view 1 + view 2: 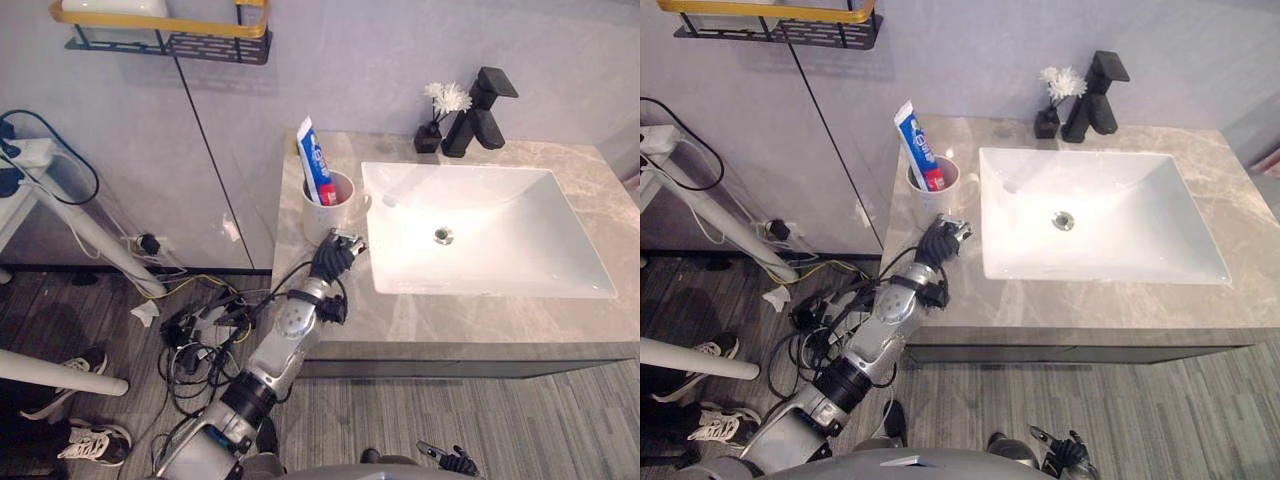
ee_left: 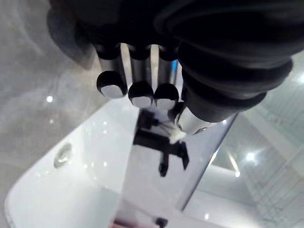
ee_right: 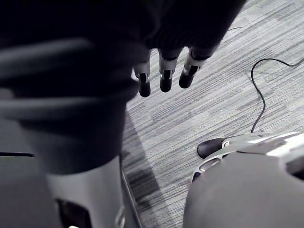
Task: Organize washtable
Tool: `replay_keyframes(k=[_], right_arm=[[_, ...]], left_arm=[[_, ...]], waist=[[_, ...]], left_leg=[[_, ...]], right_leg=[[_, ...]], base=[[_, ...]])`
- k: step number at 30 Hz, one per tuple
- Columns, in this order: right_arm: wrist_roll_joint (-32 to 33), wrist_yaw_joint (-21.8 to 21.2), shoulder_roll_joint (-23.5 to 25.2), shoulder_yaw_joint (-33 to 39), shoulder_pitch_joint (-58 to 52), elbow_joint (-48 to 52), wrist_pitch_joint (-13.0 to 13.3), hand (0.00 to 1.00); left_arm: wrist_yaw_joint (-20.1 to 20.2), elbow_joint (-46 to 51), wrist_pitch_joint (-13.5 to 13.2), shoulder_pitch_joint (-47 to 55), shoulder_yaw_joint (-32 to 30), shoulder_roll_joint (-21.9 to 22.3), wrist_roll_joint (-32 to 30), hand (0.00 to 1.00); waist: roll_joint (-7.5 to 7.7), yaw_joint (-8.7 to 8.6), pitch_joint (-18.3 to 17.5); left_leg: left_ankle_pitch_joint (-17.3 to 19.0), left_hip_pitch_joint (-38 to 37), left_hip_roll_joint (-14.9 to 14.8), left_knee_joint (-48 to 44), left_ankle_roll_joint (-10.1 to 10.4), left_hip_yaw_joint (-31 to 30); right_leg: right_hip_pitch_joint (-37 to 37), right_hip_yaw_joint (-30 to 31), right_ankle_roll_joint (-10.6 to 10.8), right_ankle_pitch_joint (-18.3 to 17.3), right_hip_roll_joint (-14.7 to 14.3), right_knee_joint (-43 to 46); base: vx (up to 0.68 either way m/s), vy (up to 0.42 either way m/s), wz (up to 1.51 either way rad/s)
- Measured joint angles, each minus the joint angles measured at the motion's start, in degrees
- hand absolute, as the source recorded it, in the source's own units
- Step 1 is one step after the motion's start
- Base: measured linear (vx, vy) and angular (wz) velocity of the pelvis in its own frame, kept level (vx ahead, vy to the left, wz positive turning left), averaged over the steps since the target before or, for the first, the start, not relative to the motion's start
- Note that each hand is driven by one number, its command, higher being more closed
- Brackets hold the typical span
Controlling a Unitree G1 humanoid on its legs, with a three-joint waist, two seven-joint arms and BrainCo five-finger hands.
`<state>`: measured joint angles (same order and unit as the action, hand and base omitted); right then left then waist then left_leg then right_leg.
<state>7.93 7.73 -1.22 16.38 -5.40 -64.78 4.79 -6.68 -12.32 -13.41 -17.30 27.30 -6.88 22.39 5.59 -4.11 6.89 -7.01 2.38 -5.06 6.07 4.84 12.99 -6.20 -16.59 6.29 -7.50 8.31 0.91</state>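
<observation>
On the wall well left of the table hangs a black wire shelf with a yellow front rail (image 1: 165, 30). Below it, on the grey striped floor, stand the white tubular legs of a stand (image 1: 90, 235), with a tangle of cables (image 1: 200, 325) beside them and a person's dark-and-white shoes (image 1: 92, 440) nearer the robot.

The grey-beige marble table (image 1: 480, 325) carries a white round cup (image 1: 345, 212) by its left edge, just beside the left rim of the sink. A blue, white and red toothpaste tube (image 1: 316, 165) stands tilted inside the cup, its end leaning toward the table's back-left corner.

The left hand (image 1: 333, 258) is over the table right in front of the cup, close to the sink's left rim. Its fingers (image 2: 141, 92) lie side by side, fairly straight and pointed toward the cup, and they hold nothing. Whether the tips touch the cup cannot be told.

The white rectangular sink (image 1: 500, 230) fills the middle and right of the table, with a round metal drain (image 1: 444, 236) in its basin. Along the back edge, behind the sink, a small black vase (image 1: 428, 138) with white flowers (image 1: 448, 97) stands just left of an angular black faucet (image 1: 478, 115), the two nearly touching.

The right hand (image 3: 164, 71) hangs low off the table's front edge, over the floor, with its fingers loose, apart and empty.
</observation>
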Motion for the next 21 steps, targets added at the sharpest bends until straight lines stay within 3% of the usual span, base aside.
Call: replay_keyframes(k=[5,21], right_arm=[[0.0,-0.2,0.0,-0.2,0.0,0.0,0.0,0.0],[0.0,-0.3,-0.3,-1.0,-0.1,-0.1,0.0,0.0]], left_arm=[[0.7,1.3,-0.4,2.2,-1.1,-0.2,3.3,1.0],[0.7,1.3,-0.4,2.8,-2.8,0.1,3.1,1.0]], waist=[[0.0,0.2,0.0],[0.07,1.29,0.1]], left_leg=[[0.0,-0.6,0.2,0.0,0.0,-0.9],[0.0,-0.9,0.6,0.0,0.0,-1.4]], right_leg=[[-1.0,-0.7,0.0,-0.1,0.0,-0.1],[-1.6,-1.5,0.2,-0.4,0.2,-0.1]], base=[[0.0,-0.004,0.07],[0.0,0.002,0.02]])
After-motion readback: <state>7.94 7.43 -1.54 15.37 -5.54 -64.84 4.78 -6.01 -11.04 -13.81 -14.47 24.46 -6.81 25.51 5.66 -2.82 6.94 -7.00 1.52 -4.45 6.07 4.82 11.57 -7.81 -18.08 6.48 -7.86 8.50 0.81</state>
